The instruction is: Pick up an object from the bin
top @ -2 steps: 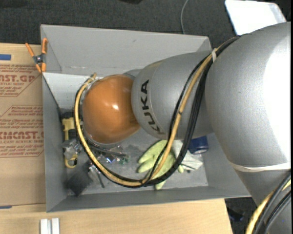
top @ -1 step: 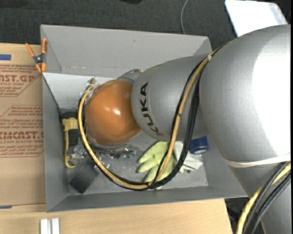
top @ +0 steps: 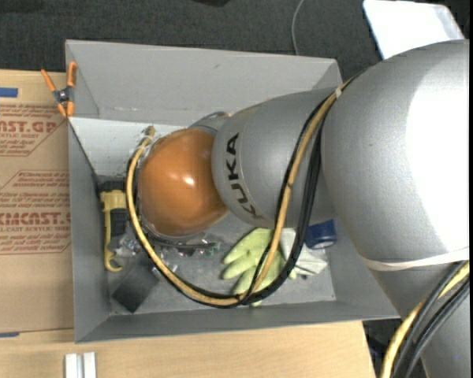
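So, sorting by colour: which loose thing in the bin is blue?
The small blue piece at the right, beside the arm; the glove-like thing is yellow-green, the block black.

A robotics laboratory or test cell is indicated: a large silver industrial arm (top: 378, 148) marked KUKA, capped with an orange cover (top: 177, 183) and strung with black and yellow cables (top: 288, 211), is set over a grey metal bin (top: 205, 77). Mixed odds and ends, among them a pale green glove (top: 248, 254) and a black block (top: 134, 290), are kept loose in the bin. A thin wire (top: 299, 14) is trailed across the dark surface (top: 102, 6) behind it.
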Tool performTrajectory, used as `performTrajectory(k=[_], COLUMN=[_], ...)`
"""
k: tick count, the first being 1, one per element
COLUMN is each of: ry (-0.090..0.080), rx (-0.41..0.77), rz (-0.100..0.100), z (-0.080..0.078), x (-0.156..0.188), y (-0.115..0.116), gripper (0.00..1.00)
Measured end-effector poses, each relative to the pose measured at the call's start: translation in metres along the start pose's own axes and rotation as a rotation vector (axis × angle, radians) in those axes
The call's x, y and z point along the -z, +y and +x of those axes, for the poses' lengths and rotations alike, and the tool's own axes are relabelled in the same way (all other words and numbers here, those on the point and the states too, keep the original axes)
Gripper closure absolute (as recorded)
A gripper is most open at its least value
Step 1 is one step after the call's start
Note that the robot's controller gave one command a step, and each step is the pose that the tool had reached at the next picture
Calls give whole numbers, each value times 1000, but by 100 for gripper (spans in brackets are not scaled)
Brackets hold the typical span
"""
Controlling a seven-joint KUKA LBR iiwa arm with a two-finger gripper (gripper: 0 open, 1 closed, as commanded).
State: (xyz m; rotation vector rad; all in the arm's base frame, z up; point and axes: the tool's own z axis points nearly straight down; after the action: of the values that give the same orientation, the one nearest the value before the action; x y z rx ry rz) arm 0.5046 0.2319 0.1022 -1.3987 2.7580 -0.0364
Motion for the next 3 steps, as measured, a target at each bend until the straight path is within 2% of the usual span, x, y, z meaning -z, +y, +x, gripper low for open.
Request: performTrajectory(k=[1, 3], ry=[-4, -4], rx=[-1, -2], rz=[-9, -8], z=[-1, 0], x=[9, 6], y=[2, 1], gripper=[100, 100])
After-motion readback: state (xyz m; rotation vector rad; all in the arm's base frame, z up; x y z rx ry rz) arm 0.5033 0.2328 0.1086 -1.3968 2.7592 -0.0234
